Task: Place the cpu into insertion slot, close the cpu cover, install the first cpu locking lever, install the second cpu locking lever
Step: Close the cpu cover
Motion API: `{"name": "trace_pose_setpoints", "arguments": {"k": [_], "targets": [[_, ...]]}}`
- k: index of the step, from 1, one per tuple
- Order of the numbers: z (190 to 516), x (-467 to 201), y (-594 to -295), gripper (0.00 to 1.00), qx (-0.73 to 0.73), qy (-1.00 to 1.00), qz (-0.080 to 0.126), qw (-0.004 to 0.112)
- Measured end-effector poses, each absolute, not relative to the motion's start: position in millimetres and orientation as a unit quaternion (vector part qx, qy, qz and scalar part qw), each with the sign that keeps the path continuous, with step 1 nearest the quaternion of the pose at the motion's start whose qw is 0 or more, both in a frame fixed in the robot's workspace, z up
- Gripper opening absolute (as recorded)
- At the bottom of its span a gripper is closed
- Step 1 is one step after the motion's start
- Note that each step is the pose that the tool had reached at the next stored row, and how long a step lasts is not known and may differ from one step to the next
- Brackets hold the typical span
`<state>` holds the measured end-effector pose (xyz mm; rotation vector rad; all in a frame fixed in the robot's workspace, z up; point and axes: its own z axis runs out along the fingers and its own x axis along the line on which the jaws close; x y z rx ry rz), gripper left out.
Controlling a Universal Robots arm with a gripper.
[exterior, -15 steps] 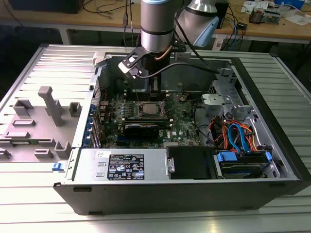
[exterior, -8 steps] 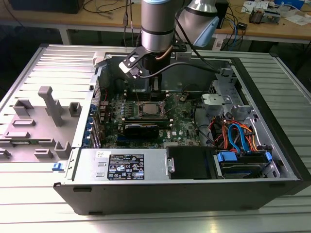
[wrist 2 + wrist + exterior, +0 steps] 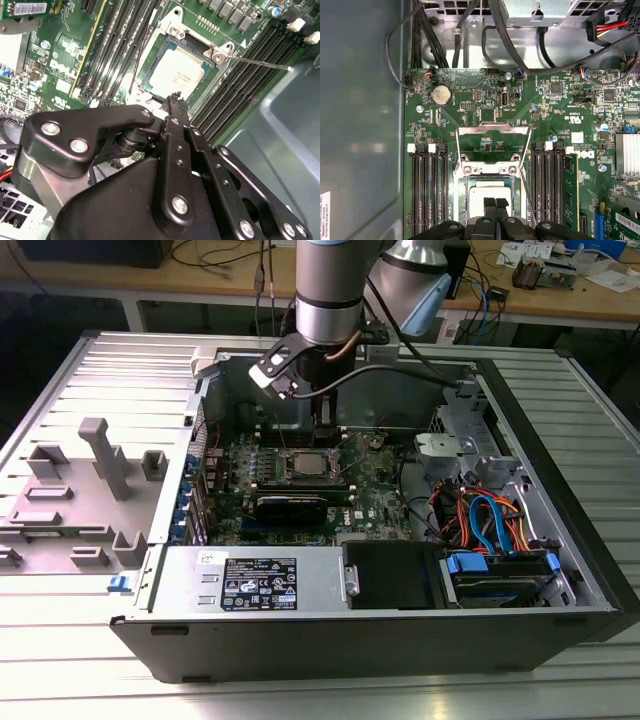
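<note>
Much of the gripper [image 3: 495, 204] is cut off. In the first wrist view only its two black fingertips [image 3: 490, 205] and part of its linkage reach into the picture, and the jaws look pressed together with nothing seen between them. In the second wrist view its black linkage fills the foreground and hides a large part of the green motherboard [image 3: 60, 65]. The cpu [image 3: 490, 191] lies flat in the insertion slot [image 3: 468, 197]. Its silvery top shows in both wrist views, and the fingertips cover part of one edge. Whether the tips touch the chip cannot be told. The cpu cover [image 3: 492, 130] is swung open and stands up from its hinge beside the slot, with board components visible through its square cut-out. A thin metal lever rod [image 3: 257, 62] sticks out from one corner of the socket over the long black memory slots [image 3: 250, 75]. In the exterior view the arm [image 3: 328, 290] reaches down into the open computer case [image 3: 560, 570], which sits on a ribbed metal tabletop [image 3: 60, 680]. The gripper's dark lower end can be seen there, and the cpu [image 3: 307, 464] shows as a small pale square just below it. A black label [image 3: 258, 583] with white print and a small white sticker [image 3: 212, 558] sit on the power-supply box, but their writing cannot be made out. A barcoded sticker [image 3: 30, 9] and white markings on the board are likewise not legible.
</note>
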<state>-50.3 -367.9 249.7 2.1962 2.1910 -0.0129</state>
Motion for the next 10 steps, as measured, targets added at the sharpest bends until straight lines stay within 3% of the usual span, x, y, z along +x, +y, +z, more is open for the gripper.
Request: {"name": "trace_pose_setpoints", "arguments": {"k": [10], "targets": [[250, -36, -368, 0.11, 0.706, 0.708, -0.004, 0.02]]}}
